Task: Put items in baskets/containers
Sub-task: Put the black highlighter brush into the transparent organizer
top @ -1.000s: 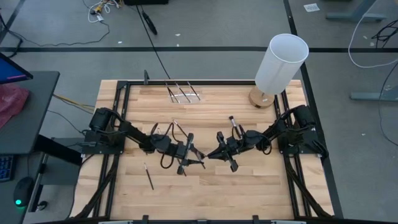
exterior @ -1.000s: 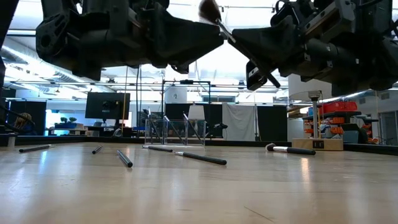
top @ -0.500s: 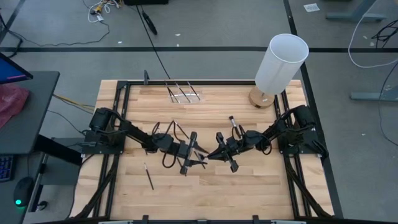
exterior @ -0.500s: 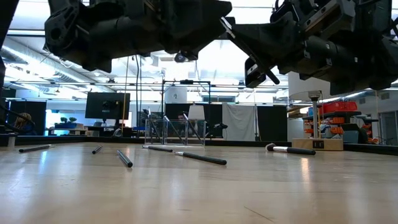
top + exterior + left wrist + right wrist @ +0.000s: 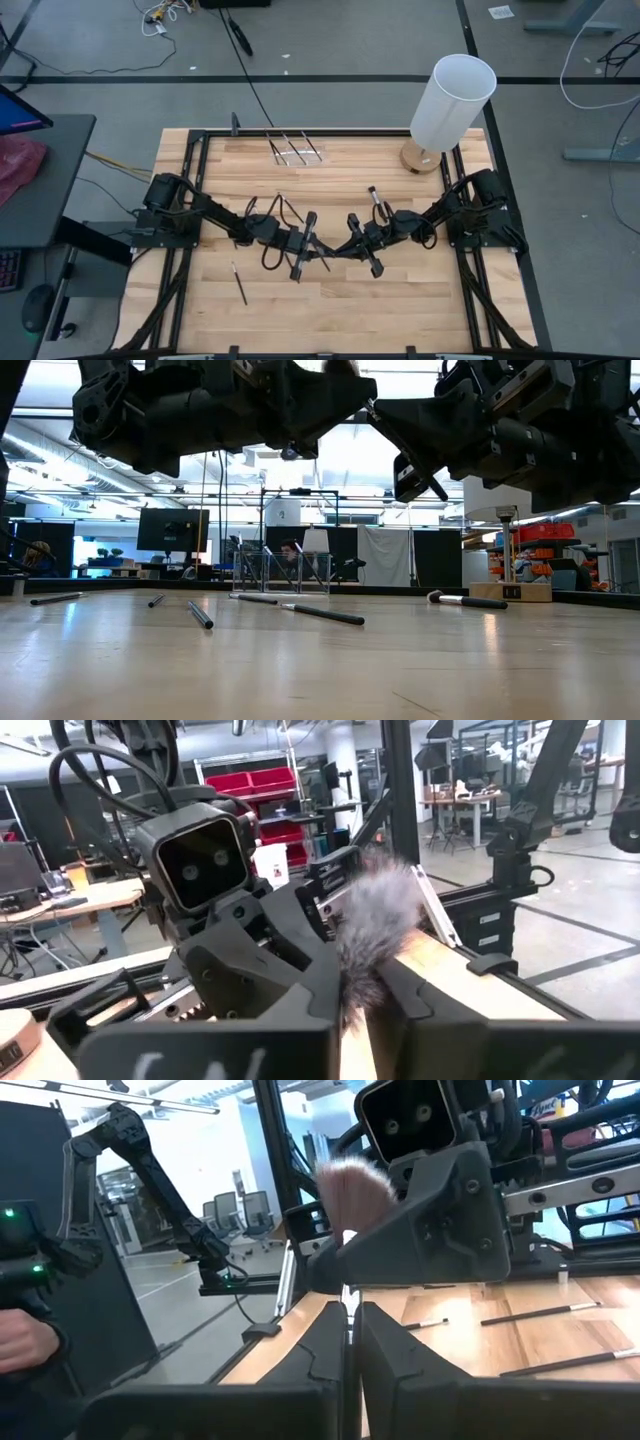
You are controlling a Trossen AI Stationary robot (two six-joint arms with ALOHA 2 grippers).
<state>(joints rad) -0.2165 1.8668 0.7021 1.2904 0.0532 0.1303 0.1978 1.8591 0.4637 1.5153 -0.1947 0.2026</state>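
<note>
One makeup brush with a fluffy tuft (image 5: 380,910) (image 5: 355,1180) hangs over the table's middle between both grippers. My left gripper (image 5: 322,252) (image 5: 352,995) is shut at the tuft's base. My right gripper (image 5: 338,250) (image 5: 347,1320) faces it, shut on the thin handle. The clear organiser box (image 5: 297,150) (image 5: 285,570) stands at the far edge with a few brushes in it. Loose brushes lie flat on the wood: one near left (image 5: 239,283), one by the right arm (image 5: 377,198), others in front of the box (image 5: 325,613) (image 5: 200,613). My left gripper pinches the brush just below its tuft (image 5: 352,982) between its two fingers, coming level from the table's left. The tuft stands out above and beyond the fingertips, clear of the table. My right gripper pinches the thin handle (image 5: 347,1305) between its two fingers, coming level from the table's right. The brush slants upward from these fingers with its tuft uppermost, lifted clear of the table.
A tall white cylinder (image 5: 452,100) on a round wooden base stands at the far right corner. Black rails run down both table sides (image 5: 190,200) (image 5: 470,270). Bare wood lies along the near edge (image 5: 340,310). A person's hand (image 5: 25,1342) shows off the table.
My left gripper has moved toward the right gripper and slightly up, over the brush's tuft end, and has shut on it. The brush has stayed raised in the right gripper.
</note>
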